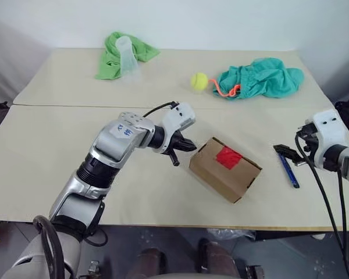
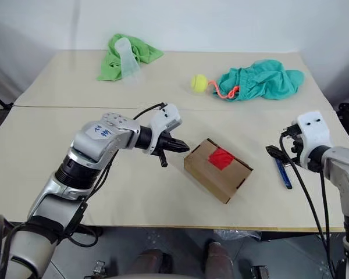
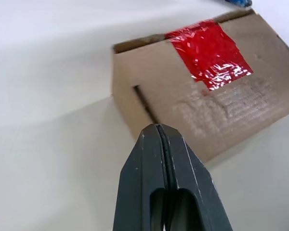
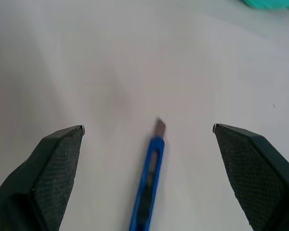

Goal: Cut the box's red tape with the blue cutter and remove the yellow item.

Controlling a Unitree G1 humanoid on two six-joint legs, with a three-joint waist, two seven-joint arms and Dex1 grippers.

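While the box (image 1: 225, 168) sits closed on the table (image 1: 58, 157) with the red tape (image 1: 228, 157) patch on its top, we see the left gripper (image 1: 185, 146) just beside its near corner, fingers pressed together on nothing. Well to the right lies the blue cutter (image 1: 288, 168) (blade tip out), flat on the table between the wide-spread fingers of the right gripper (image 4: 147, 137), untouched.
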